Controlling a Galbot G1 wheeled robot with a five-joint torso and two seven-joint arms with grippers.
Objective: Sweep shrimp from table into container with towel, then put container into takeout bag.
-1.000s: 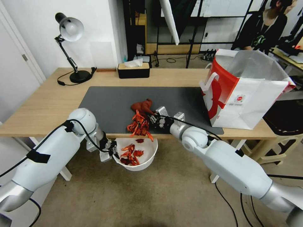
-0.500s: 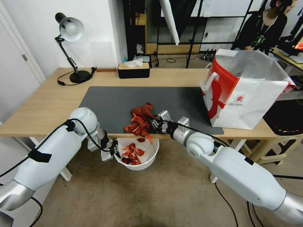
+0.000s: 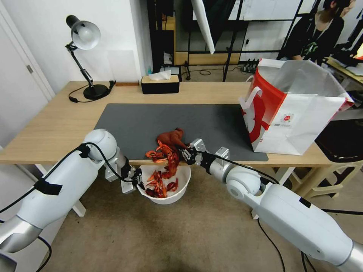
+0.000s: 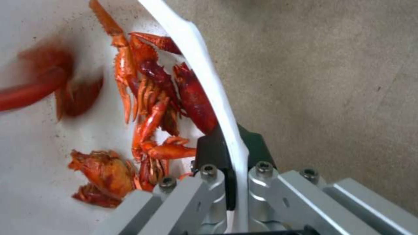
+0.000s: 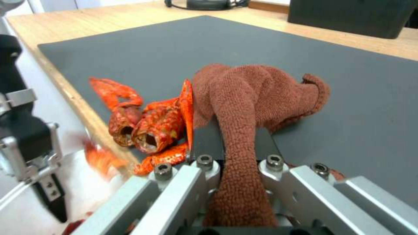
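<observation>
While right hand (image 3: 185,154) drags towel (image 3: 171,136) nearer, more shrimp (image 3: 163,154) fall.

Towel (image 3: 171,136) on the mat (image 3: 128,124) near the table (image 3: 49,124) front edge, pinched in right gripper (image 3: 186,154); shrimp (image 3: 160,151) just left of the towel at the edge, some over the edge, more in the container (image 3: 180,189) below. Container sits under the table's front edge, its rim clamped by left gripper (image 3: 137,183) on its left side. Takeout bag (image 3: 295,117) stands at the table's right end, lamp (image 3: 85,56) back left, tissue box (image 3: 160,84) at the back behind the mat.
</observation>
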